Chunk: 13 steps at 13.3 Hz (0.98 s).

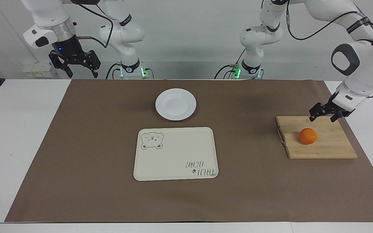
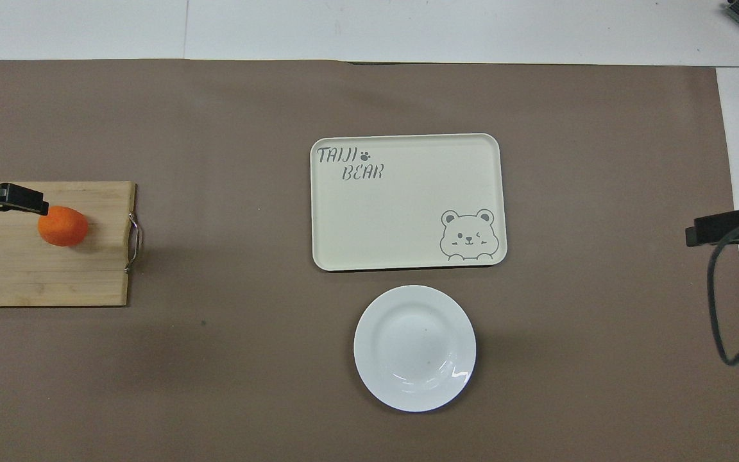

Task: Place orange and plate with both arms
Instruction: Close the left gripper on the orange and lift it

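Note:
The orange lies on a wooden cutting board at the left arm's end of the table; it also shows in the overhead view. My left gripper is open and empty, still well above the board's half farther from the robots, just short of the orange. One of its fingers shows in the overhead view. The white plate sits empty mid-table, nearer to the robots than the tray; it also shows in the overhead view. My right gripper is open and waits high over the right arm's end.
A cream rectangular tray with a bear drawing lies empty at mid-table, also in the overhead view. The cutting board has a metal handle toward the tray. A brown mat covers the table.

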Each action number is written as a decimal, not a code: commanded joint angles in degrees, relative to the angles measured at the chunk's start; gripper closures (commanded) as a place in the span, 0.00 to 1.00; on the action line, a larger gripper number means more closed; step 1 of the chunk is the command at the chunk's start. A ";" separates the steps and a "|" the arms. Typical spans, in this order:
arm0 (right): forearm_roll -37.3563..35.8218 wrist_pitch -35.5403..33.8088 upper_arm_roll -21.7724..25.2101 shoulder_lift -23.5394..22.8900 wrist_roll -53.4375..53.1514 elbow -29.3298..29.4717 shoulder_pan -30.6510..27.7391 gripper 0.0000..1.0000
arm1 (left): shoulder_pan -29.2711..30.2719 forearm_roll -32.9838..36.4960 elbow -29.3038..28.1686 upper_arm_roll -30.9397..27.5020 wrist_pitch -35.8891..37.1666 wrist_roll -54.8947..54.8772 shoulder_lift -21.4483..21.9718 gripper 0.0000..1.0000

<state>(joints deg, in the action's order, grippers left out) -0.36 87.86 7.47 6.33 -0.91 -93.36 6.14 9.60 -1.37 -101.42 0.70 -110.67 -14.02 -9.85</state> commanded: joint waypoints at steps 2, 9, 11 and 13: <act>-0.35 -0.58 -0.43 0.17 -1.11 0.11 -0.60 0.00 | 0.68 0.76 -5.62 0.44 -9.45 -0.75 -1.30 0.00; -0.35 -0.49 -0.43 0.17 -1.11 0.11 -0.60 0.00 | 1.29 0.85 -10.20 0.44 -20.00 -2.76 -6.40 0.00; -0.35 -0.58 -0.43 0.17 -1.20 0.11 -0.60 0.00 | 1.91 0.85 -10.38 0.44 -21.08 -3.47 -8.15 0.00; -0.43 -0.49 -0.43 0.17 -1.11 0.11 -0.60 0.00 | 1.91 0.85 -10.47 0.44 -20.73 -3.12 -8.43 0.00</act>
<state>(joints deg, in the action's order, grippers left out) -0.36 87.86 7.47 6.33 -0.91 -93.36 6.14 10.89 -1.37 -110.85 0.69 -130.06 -16.77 -18.52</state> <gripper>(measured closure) 0.000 0.000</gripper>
